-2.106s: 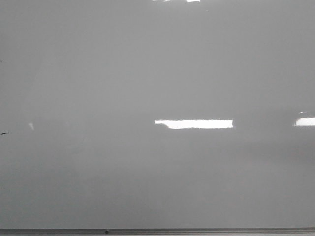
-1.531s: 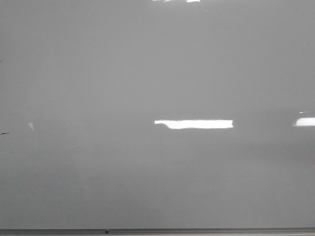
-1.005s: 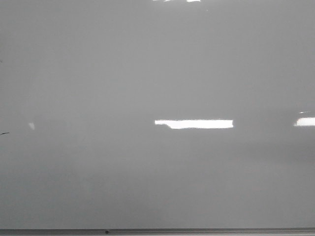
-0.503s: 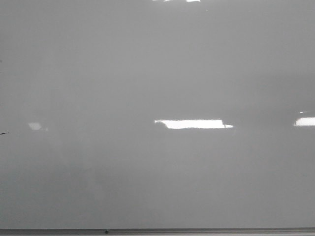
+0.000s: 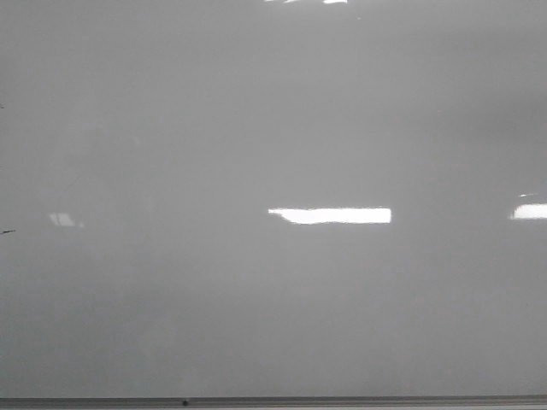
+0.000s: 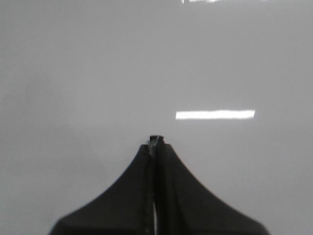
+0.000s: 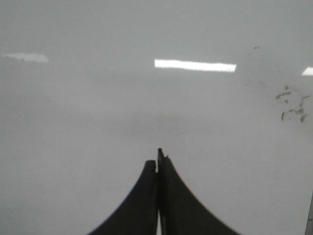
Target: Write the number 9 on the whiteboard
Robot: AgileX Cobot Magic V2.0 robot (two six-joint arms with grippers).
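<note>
Both black grippers, left (image 6: 156, 139) and right (image 7: 159, 155), are seen pressed closed, nothing gripped, over the glossy grey-white whiteboard (image 5: 273, 128).

The whiteboard (image 5: 273, 128) is a glossy pale grey surface that fills the whole front view, with a thin grey metal frame strip along its near edge and bright rectangular light reflections near its middle and at its right side. It also fills the background of both wrist views (image 6: 73, 73) (image 7: 73, 122). No drawn 9 shows on it in any view.
</note>
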